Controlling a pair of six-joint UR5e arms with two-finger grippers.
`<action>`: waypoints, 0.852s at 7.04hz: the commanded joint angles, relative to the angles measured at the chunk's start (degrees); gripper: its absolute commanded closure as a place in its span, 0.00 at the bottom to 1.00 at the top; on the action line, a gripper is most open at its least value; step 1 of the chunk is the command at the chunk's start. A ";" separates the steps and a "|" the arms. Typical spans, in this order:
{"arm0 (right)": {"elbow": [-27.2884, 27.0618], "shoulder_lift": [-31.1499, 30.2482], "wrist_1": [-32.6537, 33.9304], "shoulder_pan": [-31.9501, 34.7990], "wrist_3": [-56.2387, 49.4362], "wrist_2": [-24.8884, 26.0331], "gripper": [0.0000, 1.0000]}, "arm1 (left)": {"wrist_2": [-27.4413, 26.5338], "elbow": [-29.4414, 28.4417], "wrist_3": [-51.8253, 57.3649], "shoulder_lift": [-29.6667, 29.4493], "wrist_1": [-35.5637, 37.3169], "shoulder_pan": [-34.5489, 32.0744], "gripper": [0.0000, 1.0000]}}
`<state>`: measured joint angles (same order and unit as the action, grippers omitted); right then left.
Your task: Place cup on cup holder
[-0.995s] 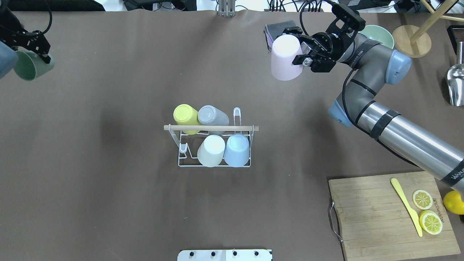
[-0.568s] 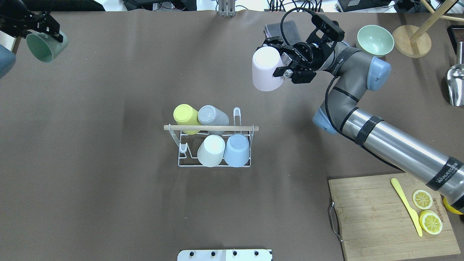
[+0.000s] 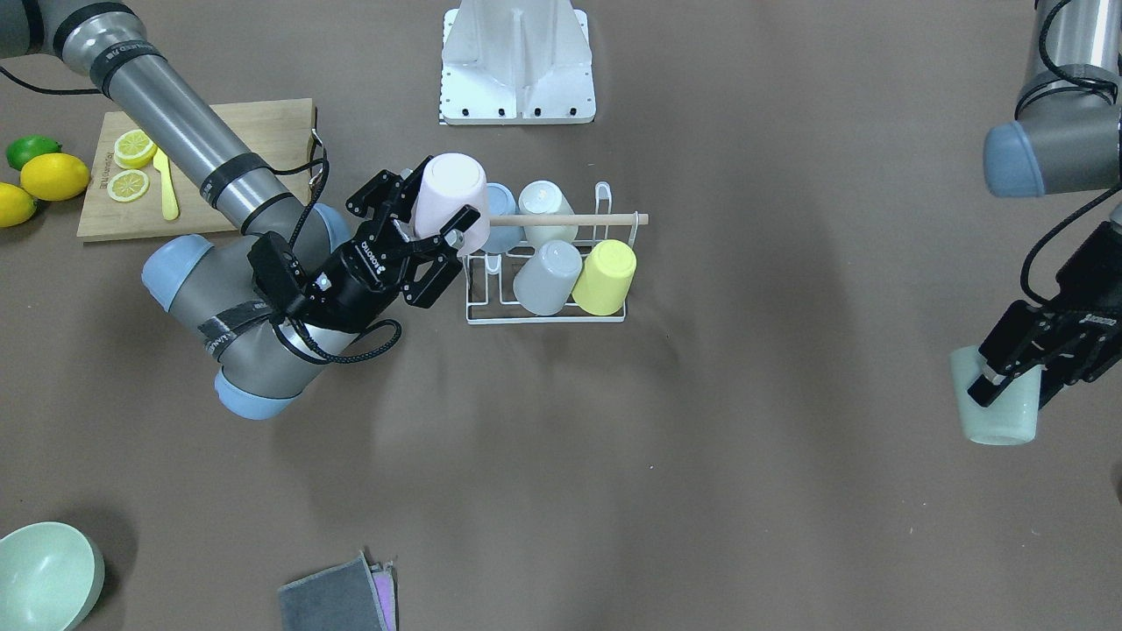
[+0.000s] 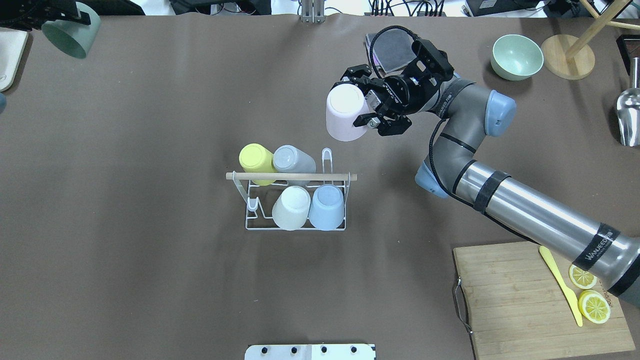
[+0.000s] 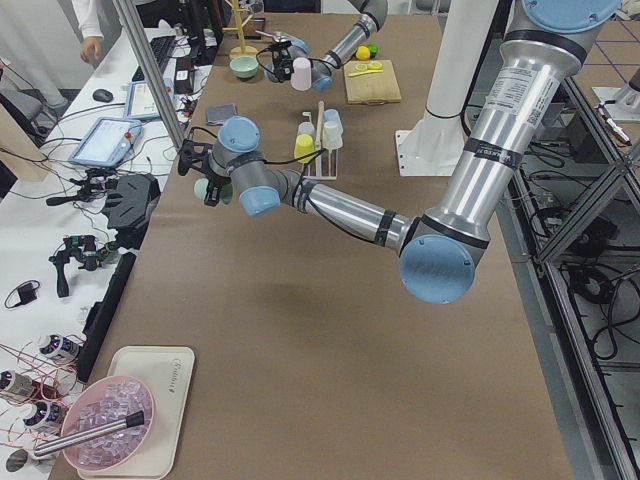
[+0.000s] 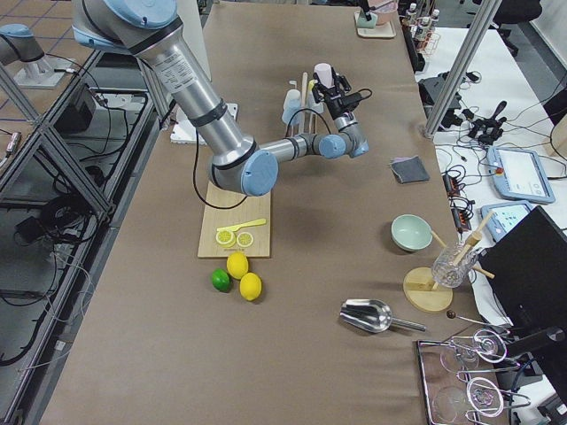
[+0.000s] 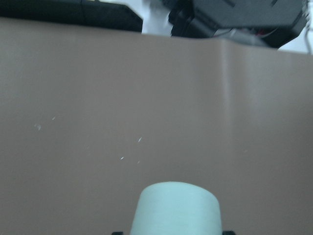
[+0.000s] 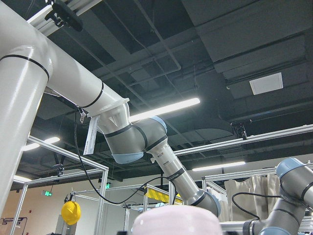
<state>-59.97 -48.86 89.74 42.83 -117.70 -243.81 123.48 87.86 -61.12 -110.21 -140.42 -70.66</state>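
Observation:
My right gripper [image 4: 361,98] is shut on an upside-down pink cup [image 4: 344,119], held in the air just beyond the right end of the cup holder [image 4: 240,176]. In the front-facing view the pink cup [image 3: 451,206] overlaps the holder's dowel [image 3: 614,219] at its end. Yellow [image 4: 255,157], grey [image 4: 292,159], cream [image 4: 291,207] and blue [image 4: 327,206] cups sit inverted on the prongs. My left gripper [image 3: 1017,386] is shut on a green cup [image 3: 999,416], far off at the table's left far corner, where the overhead view shows the green cup [image 4: 70,36].
A cutting board [image 4: 520,300] with lemon slices and a yellow knife lies front right. A green bowl [image 4: 516,56], a wooden stand [image 4: 567,62], a metal scoop [image 4: 627,117] and a grey cloth [image 4: 392,47] sit at the back right.
The right arm has carried the pink cup left and nearer to the holder. The left arm has moved the green cup farther back and a little right.

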 commanded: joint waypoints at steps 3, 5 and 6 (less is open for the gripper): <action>2.84 -0.09 -0.18 -3.53 -2.27 0.09 0.78 | -10.75 0.73 -9.19 1.32 -26.87 3.75 0.83; 3.28 -0.09 -0.18 -4.42 -3.32 0.09 0.78 | -24.10 1.44 -9.11 2.46 -37.43 9.90 0.83; 3.28 0.25 -0.26 -4.42 -3.59 0.01 0.78 | -30.00 3.27 -8.76 2.46 -39.04 12.45 0.83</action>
<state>-56.76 -48.87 89.54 38.63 -120.81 -243.74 100.60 89.61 -70.13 -107.90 -176.16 -61.39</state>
